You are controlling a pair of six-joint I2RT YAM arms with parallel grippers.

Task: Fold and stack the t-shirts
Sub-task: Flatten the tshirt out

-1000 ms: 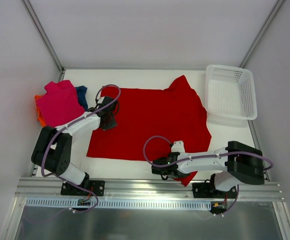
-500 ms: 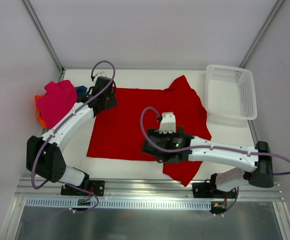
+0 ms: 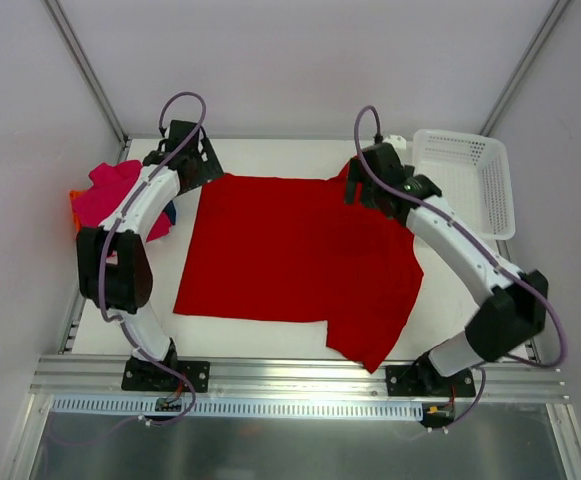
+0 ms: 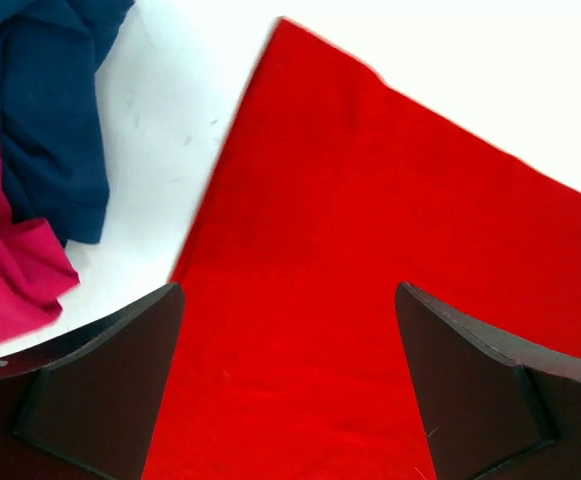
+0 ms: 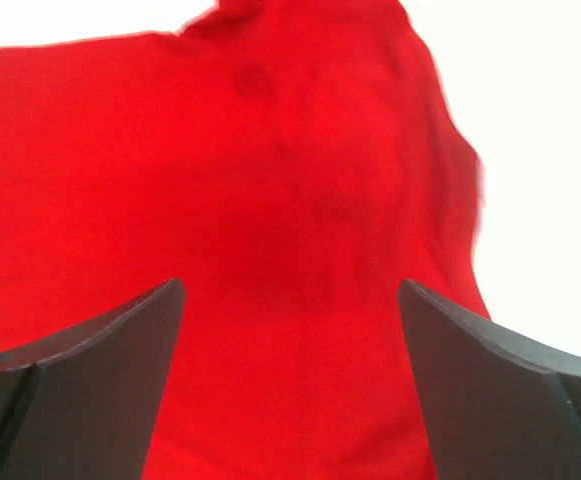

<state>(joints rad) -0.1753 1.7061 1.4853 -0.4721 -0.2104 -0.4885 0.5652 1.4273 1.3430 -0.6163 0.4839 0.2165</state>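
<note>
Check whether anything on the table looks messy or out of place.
The red t-shirt lies flat, but its near right corner juts out crooked past the hem. At left, the magenta t-shirt and dark blue t-shirt sit crumpled.

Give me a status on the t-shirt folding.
Done: nothing is folded or stacked yet. The pink t-shirt, blue t-shirt and orange t-shirt lie in a crumpled heap at the left. In hand: the red t-shirt lies spread flat, with the left gripper and right gripper open over its far edge, holding nothing. Left: fold all four and stack them.
</note>
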